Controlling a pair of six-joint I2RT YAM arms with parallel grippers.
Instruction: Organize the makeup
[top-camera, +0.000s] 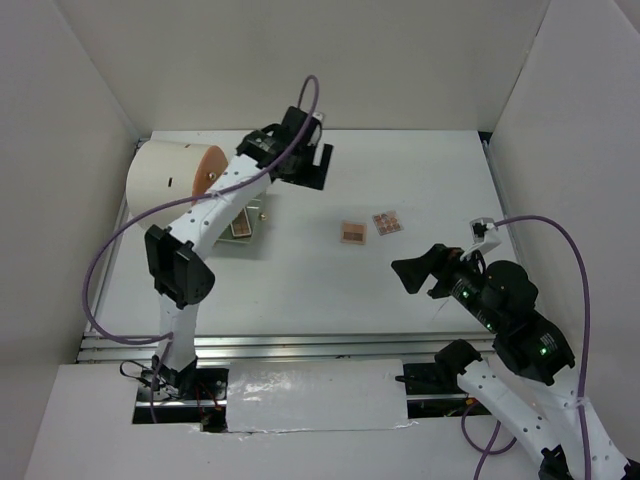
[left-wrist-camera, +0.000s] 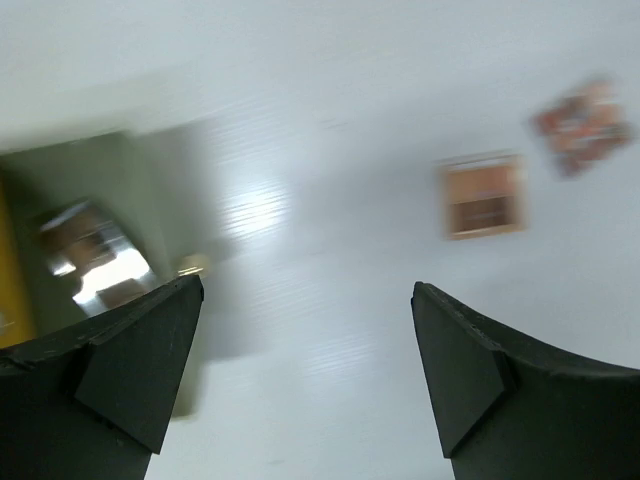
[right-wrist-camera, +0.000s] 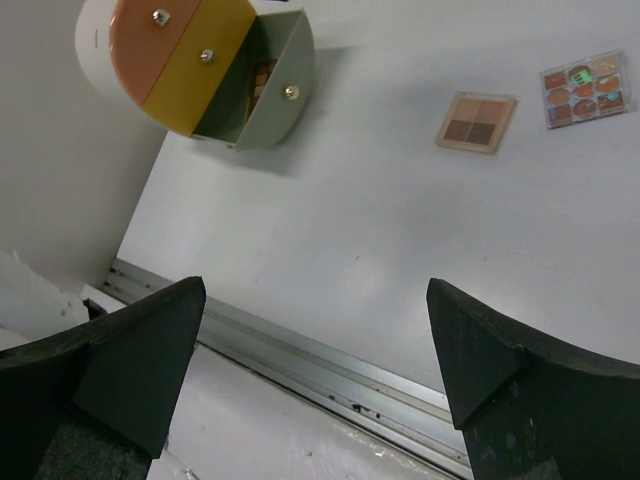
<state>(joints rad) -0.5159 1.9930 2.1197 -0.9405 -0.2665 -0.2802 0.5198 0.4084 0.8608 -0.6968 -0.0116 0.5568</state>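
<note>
Right arm (top-camera: 520, 320), white table (top-camera: 420, 170), peach palette (top-camera: 353, 232) near multicolour palette (top-camera: 387, 222), white walls (top-camera: 350, 60)

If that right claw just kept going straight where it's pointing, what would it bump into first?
Most likely the bare white table, between the round drawer organizer and the square peach palette. The open right claw aims at neither, though depth is hard to judge.
</note>
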